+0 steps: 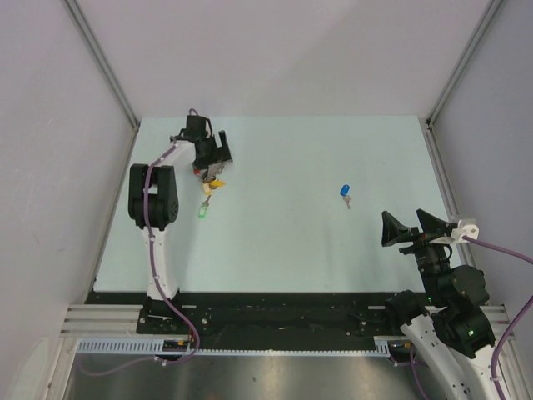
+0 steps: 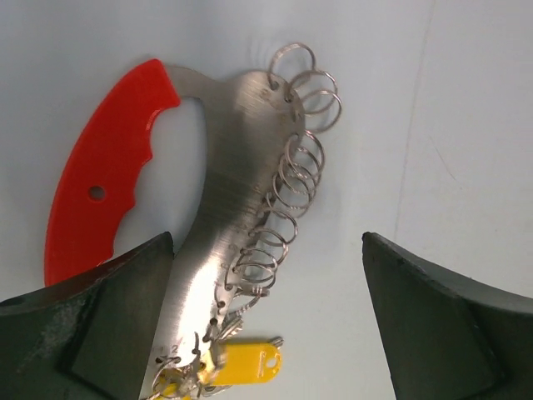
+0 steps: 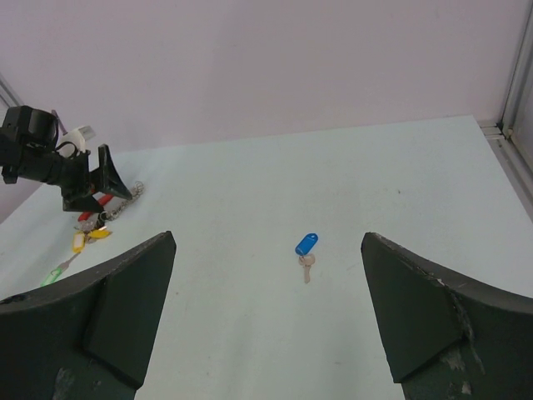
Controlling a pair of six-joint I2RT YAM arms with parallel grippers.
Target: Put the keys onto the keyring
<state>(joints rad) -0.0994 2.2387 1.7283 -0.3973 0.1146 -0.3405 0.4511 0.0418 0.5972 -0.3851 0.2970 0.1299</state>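
Note:
The keyring (image 2: 225, 208) is a brushed metal plate with a curved red handle (image 2: 100, 175), a row of wire rings and yellow tags (image 2: 246, 362). It lies on the table at the far left (image 1: 213, 178). My left gripper (image 2: 266, 242) hovers right over it, open, one finger on each side, holding nothing. A green-tagged key (image 1: 202, 213) lies just nearer than the keyring. A blue-tagged key (image 1: 345, 192) lies alone right of centre, also in the right wrist view (image 3: 306, 247). My right gripper (image 3: 266, 237) is open and well short of it, at the near right (image 1: 402, 213).
The pale table (image 1: 283, 242) is walled on the left, back and right by grey panels with metal edge rails (image 1: 441, 183). The arm bases and a cable track (image 1: 275, 346) run along the near edge.

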